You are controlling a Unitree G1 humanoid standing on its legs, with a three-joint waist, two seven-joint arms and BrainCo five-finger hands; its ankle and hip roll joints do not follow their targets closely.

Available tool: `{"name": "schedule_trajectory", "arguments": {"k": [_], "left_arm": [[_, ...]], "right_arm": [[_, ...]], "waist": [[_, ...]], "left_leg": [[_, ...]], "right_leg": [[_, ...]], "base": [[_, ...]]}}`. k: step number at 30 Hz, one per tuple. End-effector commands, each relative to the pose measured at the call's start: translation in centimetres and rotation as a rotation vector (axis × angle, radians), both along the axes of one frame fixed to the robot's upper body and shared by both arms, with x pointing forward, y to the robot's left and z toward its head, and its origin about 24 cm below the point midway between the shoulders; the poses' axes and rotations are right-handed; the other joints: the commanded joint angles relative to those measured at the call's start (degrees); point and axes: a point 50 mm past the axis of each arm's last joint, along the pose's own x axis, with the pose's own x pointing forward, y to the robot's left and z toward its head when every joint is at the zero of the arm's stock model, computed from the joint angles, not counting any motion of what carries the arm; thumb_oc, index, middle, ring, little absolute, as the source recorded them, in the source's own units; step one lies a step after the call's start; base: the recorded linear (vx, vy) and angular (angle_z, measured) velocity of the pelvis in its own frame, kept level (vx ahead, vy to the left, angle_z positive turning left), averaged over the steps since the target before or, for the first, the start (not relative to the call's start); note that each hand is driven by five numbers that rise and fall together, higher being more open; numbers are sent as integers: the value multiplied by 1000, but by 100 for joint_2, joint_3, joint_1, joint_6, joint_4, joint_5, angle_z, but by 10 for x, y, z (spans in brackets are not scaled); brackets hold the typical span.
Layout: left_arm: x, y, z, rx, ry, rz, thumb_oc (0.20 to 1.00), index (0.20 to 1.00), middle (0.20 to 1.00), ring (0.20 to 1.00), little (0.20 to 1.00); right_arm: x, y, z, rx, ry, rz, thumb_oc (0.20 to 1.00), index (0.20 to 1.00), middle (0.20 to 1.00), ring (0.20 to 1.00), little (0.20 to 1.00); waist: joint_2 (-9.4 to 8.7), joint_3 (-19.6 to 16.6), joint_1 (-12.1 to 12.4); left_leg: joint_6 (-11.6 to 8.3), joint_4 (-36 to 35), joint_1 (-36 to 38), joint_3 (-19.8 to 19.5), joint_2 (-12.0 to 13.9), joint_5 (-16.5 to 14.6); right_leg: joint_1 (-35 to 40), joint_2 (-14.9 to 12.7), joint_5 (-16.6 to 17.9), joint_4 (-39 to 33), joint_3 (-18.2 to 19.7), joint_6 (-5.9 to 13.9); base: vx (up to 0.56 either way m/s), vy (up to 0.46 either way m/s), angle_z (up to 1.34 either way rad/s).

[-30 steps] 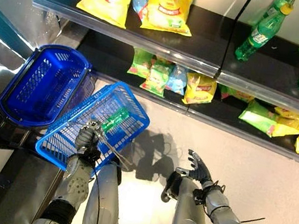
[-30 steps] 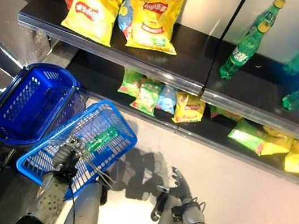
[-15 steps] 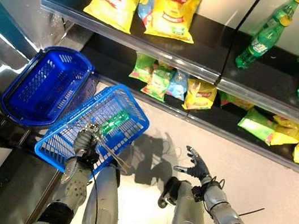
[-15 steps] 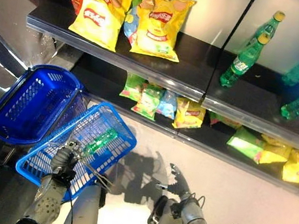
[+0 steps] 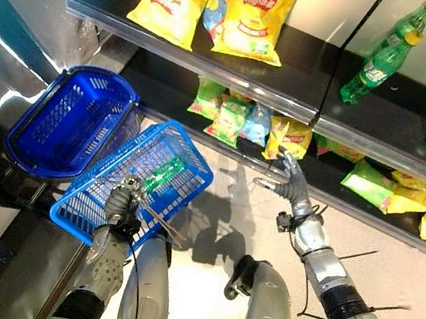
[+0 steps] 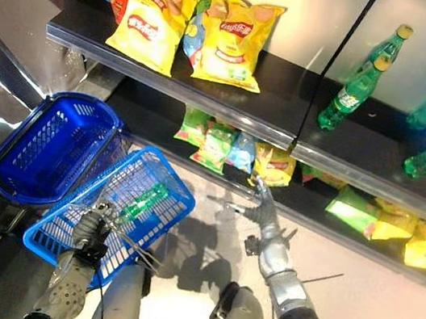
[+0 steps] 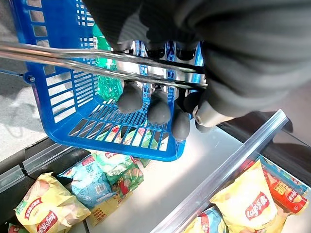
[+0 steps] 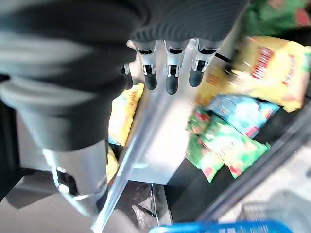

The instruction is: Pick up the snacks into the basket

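On the lower shelf: small snack packets [image 5: 248, 120] lie in a row, green, pale blue and yellow, with the yellow packet [image 5: 284, 135] nearest the reaching hand.
Upper shelf: big yellow crisp bags [image 5: 214, 4] on one side, green bottles [image 5: 381, 61] past the divider.
Right hand [image 5: 289, 180]: stretched out toward the upper shelf, fingers straight and spread, thumb apart, holding nothing; its fingertips are still short of the big yellow bags.
Left hand [image 5: 122, 202]: fingers curled round the wire handle [image 7: 97, 60] of the blue basket [image 5: 188, 159], which hangs tilted beside the robot.
Basket contents: something green [image 5: 164, 174] lies on the mesh bottom; whether bottle or packet I cannot tell.
Second basket [image 5: 34, 154]: darker blue, resting just beside the held one, near the shelf's end.
Step in hand: by my reckoning, the reach for a big yellow bag, not yet the grasp.
Next move calls for: raising the fingers to a big yellow crisp bag on the upper shelf, closing on it, then bringing it across to the tilted basket.
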Motion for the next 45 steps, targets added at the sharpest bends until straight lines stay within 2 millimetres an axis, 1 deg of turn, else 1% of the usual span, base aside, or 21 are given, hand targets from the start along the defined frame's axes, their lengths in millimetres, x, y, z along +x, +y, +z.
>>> {"name": "schedule_trajectory", "arguments": {"k": [1, 2, 5, 8, 9, 13, 14, 15, 16, 17, 19, 22, 23, 24, 26, 27, 28, 29, 35, 39, 45], "left_arm": [[2, -24, 28, -32, -178, -89, 200, 200, 200, 200, 200], [2, -24, 28, -25, -177, -95, 200, 200, 200, 200, 200], [4, -24, 30, -18, -183, -97, 200, 200, 200, 200, 200], [4, -23, 32, -15, -188, -96, 200, 200, 200, 200, 200], [6, -25, 33, -16, -190, -101, 200, 200, 200, 200, 200], [6, -27, 35, -18, -186, -115, 200, 200, 200, 200, 200], [6, -27, 35, -18, -186, -115, 200, 200, 200, 200, 200], [6, -27, 35, -21, -186, -119, 200, 200, 200, 200, 200], [5, -28, 34, -22, -181, -132, 200, 200, 200, 200, 200], [6, -28, 34, -22, -181, -132, 200, 200, 200, 200, 200], [7, -27, 39, -10, -193, -144, 200, 200, 200, 200, 200], [8, -25, 41, 5, -196, -149, 200, 200, 200, 200, 200], [8, -25, 41, 5, -197, -149, 200, 200, 200, 200, 200], [8, -23, 42, 15, -192, -149, 200, 200, 200, 200, 200], [8, -21, 42, 18, -194, -147, 200, 200, 200, 200, 200], [8, -21, 42, 21, -193, -149, 200, 200, 200, 200, 200], [8, -21, 43, 21, -193, -149, 200, 200, 200, 200, 200], [7, -20, 42, 24, -189, -154, 200, 200, 200, 200, 200], [8, -20, 43, 31, -194, -176, 200, 200, 200, 200, 200], [9, -20, 44, 32, -197, -176, 200, 200, 200, 200, 200], [9, -22, 43, 27, -193, -184, 200, 200, 200, 200, 200]], "right_arm": [[11, -8, 33, -28, -173, -37, 1000, 1000, 1000, 1000, 1000], [16, -11, 44, -59, -221, -65, 1000, 1000, 1000, 1000, 1000], [26, -11, 59, -79, -272, -109, 1000, 1000, 1000, 1000, 1000], [32, -8, 66, -93, -293, -119, 1000, 1000, 1000, 1000, 1000], [42, -1, 74, -93, -296, -114, 1000, 1000, 1000, 1000, 1000], [59, 10, 92, -111, -305, -92, 1000, 1000, 1000, 1000, 1000], [59, 10, 92, -111, -305, -92, 1000, 1000, 1000, 1000, 1000], [65, 14, 98, -127, -310, -87, 1000, 1000, 1000, 1000, 1000], [77, 19, 109, -141, -312, -97, 1000, 1000, 1000, 1000, 1000], [77, 19, 110, -141, -312, -96, 1000, 1000, 1000, 1000, 1000], [99, 18, 139, -137, -330, -152, 1000, 1000, 1000, 1000, 1000], [114, 24, 172, -110, -355, -182, 1000, 1000, 1000, 1000, 1000], [114, 24, 172, -109, -356, -182, 1000, 1000, 1000, 1000, 1000], [119, 27, 189, -92, -367, -194, 1000, 1000, 1000, 1000, 1000], [123, 27, 210, -69, -394, -205, 1000, 1000, 1000, 1000, 1000], [124, 28, 216, -70, -397, -206, 1000, 1000, 1000, 1000, 1000], [124, 28, 216, -70, -397, -206, 1000, 1000, 1000, 1000, 1000], [128, 23, 225, -56, -382, -236, 1000, 1000, 1000, 1000, 1000], [134, 11, 238, -123, -345, -288, 1000, 1000, 1000, 1000, 1000], [135, 4, 237, -147, -322, -318, 1000, 1000, 1000, 1000, 1000], [137, -4, 228, -181, -271, -351, 1000, 1000, 1000, 1000, 1000]], "waist": [[115, -138, 216], [108, -117, 234], [101, -84, 275], [99, -60, 313], [84, -33, 360], [61, 17, 462], [61, 18, 462], [62, 38, 491], [67, 68, 557], [67, 71, 555], [94, 114, 651], [100, 138, 729], [100, 143, 727], [92, 144, 755], [77, 156, 767], [68, 151, 777], [68, 153, 776], [52, 145, 803], [55, 166, 862], [57, 171, 851], [66, 209, 845]], "left_leg": [[314, -166, 58, 88, 36, 130], [327, -164, 45, 84, 20, 130], [350, -167, 27, 78, 0, 134], [362, -178, 8, 80, -16, 147], [368, -191, -20, 91, -30, 164], [379, -195, -62, 75, -71, 176], [379, -195, -62, 75, -71, 176], [381, -194, -68, 68, -77, 181], [386, -171, -99, 60, -90, 180], [386, -170, -99, 59, -90, 180], [391, -154, -120, 51, -119, 188], [392, -187, -114, 36, -139, 205], [392, -187, -112, 36, -139, 205], [392, -201, -109, 29, -151, 214], [391, -207, -98, 30, -169, 217], [389, -210, -97, 27, -175, 216], [389, -210, -97, 27, -176, 216], [390, -214, -100, 29, -196, 218], [405, -232, -89, 3, -228, 228], [406, -254, -77, -4, -240, 233], [420, -248, -48, -1, -244, 228]], "right_leg": [[281, -166, 773, -370, 69, 509], [287, -178, 783, -395, 67, 510], [278, -184, 818, -420, 60, 519], [276, -187, 845, -442, 61, 526], [256, -196, 867, -453, 61, 524], [242, -201, 902, -466, 52, 518], [242, -201, 902, -466, 52, 518], [242, -202, 905, -459, 47, 516], [236, -206, 904, -441, 36, 507], [237, -206, 904, -441, 35, 507], [223, -208, 920, -435, 27, 492], [227, -201, 938, -448, 32, 494], [230, -202, 938, -447, 32, 494], [241, -206, 949, -448, 28, 494], [254, -205, 959, -444, 33, 495], [247, -202, 961, -443, 35, 495], [248, -203, 961, -442, 35, 495], [263, -201, 969, -447, 19, 500], [265, -195, 995, -443, 19, 522], [287, -178, 1006, -462, 14, 524], [267, -167, 1011, -426, 34, 523]], "base": [[0, 0, 0], [0, 0, 0], [0, 0, 0], [0, 0, 0], [0, 0, 0], [0, 0, 0], [0, 0, 0], [-21, 7, 4], [-21, 7, 3], [-30, 14, 4], [-29, 19, 6], [-20, 10, 4], [-7, 12, 10], [-3, 14, 10], [-1, 14, 9], [0, 7, 7], [1, 8, 7], [3, 5, 7], [0, 10, 10], [2, 2, 2], [0, 0, 0]]}}
